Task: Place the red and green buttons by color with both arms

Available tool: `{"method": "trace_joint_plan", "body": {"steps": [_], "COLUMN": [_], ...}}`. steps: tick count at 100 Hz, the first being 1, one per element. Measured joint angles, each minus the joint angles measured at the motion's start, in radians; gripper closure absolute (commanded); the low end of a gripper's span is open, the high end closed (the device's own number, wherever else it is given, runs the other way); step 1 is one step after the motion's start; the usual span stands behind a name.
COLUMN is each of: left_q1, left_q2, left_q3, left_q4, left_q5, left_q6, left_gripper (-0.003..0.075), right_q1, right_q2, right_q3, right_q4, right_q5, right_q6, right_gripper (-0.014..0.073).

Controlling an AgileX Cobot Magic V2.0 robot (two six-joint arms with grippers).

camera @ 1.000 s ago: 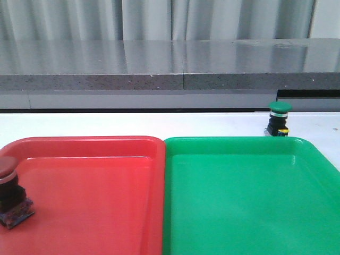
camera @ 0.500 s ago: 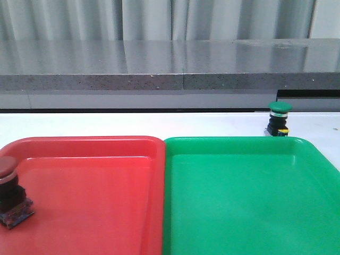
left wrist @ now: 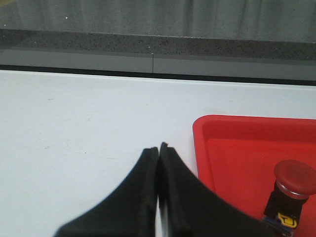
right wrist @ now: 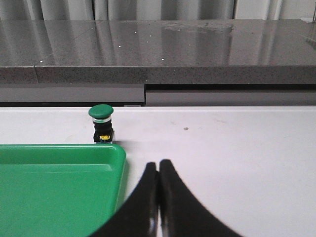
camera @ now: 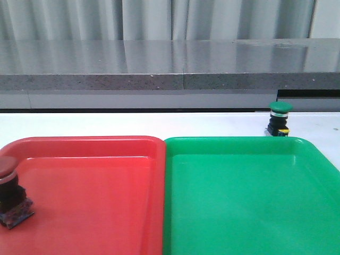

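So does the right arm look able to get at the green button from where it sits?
Probably yes. The green button stands upright on bare table just beyond the green tray, and nothing lies between it and the right end effector, which is shut and would need opening first.

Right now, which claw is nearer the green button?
Right. The right claw is shut over bare table near the green button; the left claw is beside the red tray.

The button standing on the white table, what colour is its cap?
Green button, clearest in the right wrist view.
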Motion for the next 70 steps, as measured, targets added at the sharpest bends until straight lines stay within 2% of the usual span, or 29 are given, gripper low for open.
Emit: {"method": "trace_joint_plan", "body": {"steps": [23, 51, 70], "left_q1": [0.000, 0.000, 0.000], "left_q2": [0.000, 0.000, 0.000], "left_q3": [0.000, 0.000, 0.000], "left_q4": [0.000, 0.000, 0.000], "left_q5": [0.001, 0.001, 0.001], "left_q6": [0.000, 0.001, 0.001], "left_gripper": [0.0741, 0.0741, 0.0741], "right_q1": [0.000, 0.000, 0.000], "right_q2": [0.042, 0.283, 0.463], "right_q3": [-0.180, -0.401, -0.505], "right_q4": [0.000, 0.000, 0.000], "right_q5": [0.158, 0.282, 0.305], "right_q6": [0.000, 0.000, 0.000], "right_gripper": [0.0649, 0.0649, 0.0649]}}
